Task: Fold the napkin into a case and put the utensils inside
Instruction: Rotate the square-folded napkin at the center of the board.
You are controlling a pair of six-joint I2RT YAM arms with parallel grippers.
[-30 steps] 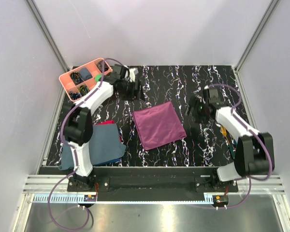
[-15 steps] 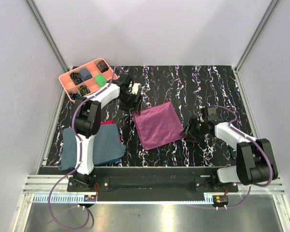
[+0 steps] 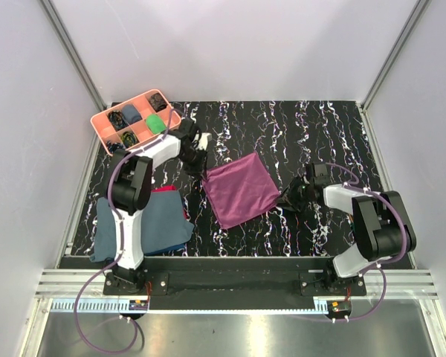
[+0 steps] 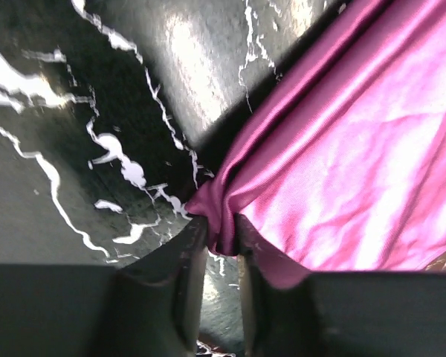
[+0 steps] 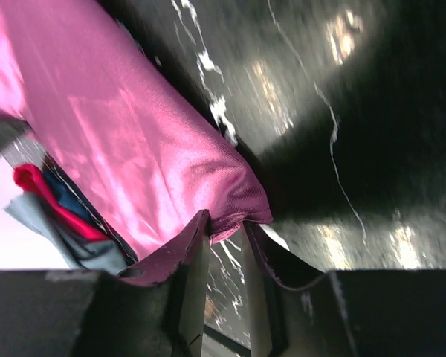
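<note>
Surface: black marbled table [image 3: 297, 126], pale walls around.
Tray [image 3: 102, 123]: one, pink, back-left of the napkin [image 3: 241, 190]; compartments hold small dark items and one green piece [image 3: 156, 123].
Left gripper [image 4: 219, 238]: arm bent over to the napkin's left corner; narrow, pinching that corner.
Right gripper [image 5: 227, 227]: arm low, elbow out; narrow, nipping the napkin's right corner.
Napkin: one, unfolded, mid-table.
Other cloths: at least two blue cloths [image 3: 152, 219], one red cloth [image 3: 171, 192], left of the napkin.

Napkin [image 3: 242, 190] plum-magenta, satin sheen. Surface [image 3: 297, 126] black, white marble veining. Tray [image 3: 97, 123] salmon-pink. Big cloth [image 3: 145, 223] slate-blue, small cloth [image 3: 164, 190] red.
</note>
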